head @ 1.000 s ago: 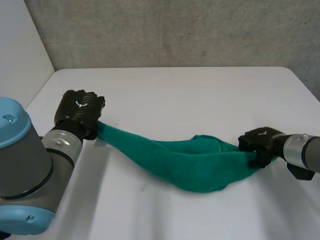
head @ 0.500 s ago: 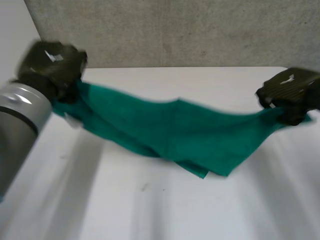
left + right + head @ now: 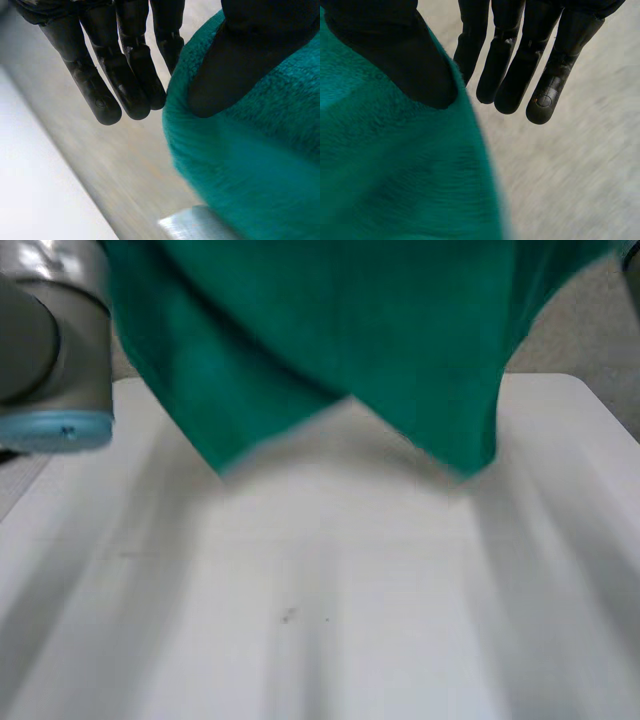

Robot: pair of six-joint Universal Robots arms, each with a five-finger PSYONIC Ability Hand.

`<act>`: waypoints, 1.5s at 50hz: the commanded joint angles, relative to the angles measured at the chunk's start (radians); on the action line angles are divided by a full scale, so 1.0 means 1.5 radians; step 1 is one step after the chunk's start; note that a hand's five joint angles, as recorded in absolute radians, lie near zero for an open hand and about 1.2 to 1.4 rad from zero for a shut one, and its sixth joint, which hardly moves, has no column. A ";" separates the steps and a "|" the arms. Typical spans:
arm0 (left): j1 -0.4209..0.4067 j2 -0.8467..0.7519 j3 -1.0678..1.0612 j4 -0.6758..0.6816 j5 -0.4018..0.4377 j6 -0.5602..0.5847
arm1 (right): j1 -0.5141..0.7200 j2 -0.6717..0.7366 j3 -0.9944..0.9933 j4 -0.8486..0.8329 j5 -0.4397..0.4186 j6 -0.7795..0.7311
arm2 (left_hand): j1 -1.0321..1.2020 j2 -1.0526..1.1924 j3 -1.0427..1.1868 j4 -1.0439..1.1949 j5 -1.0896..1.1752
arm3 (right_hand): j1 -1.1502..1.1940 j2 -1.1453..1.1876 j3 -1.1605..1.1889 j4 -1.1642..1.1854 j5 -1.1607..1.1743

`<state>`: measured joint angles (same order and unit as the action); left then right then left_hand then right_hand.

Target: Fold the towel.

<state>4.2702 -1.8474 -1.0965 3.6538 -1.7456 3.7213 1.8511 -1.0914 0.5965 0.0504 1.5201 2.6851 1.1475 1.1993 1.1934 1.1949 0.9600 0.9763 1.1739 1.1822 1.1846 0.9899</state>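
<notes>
"What's new?"

"A second ago the towel (image 3: 340,340) sagged bunched on the bench (image 3: 330,620). Now it's lifted clear toward twelve o'clock, spread wide, two lower corners dangling."

"Is it held?"

"The left hand (image 3: 120,60) and right hand (image 3: 520,60) each pinch its edge under a thumb, the other fingers straight. It's soft, limp green terry. I'd judge it's ready to lay flat."

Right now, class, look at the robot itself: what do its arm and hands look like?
The left arm is a smooth grey cylinder with a light-blue cap. The left hand and right hand are glossy black, with segmented, round-tipped fingers; a fingertip of each carries a small circle.
</notes>
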 commanded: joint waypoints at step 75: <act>0.098 -0.076 -0.484 0.007 0.003 -0.060 | -0.165 -0.004 0.765 -0.002 -0.275 0.133 | 0.166 0.131 0.135 0.134 0.174 | -0.136 -0.268 -0.274 -0.275 -0.262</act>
<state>4.4188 -1.9622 -1.8234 3.6645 -1.7429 3.6309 1.5961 -1.0972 1.7374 0.0635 1.1037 2.9142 1.1474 1.2014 1.1946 1.1951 0.9601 0.5199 0.6139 0.6187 0.6145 0.4199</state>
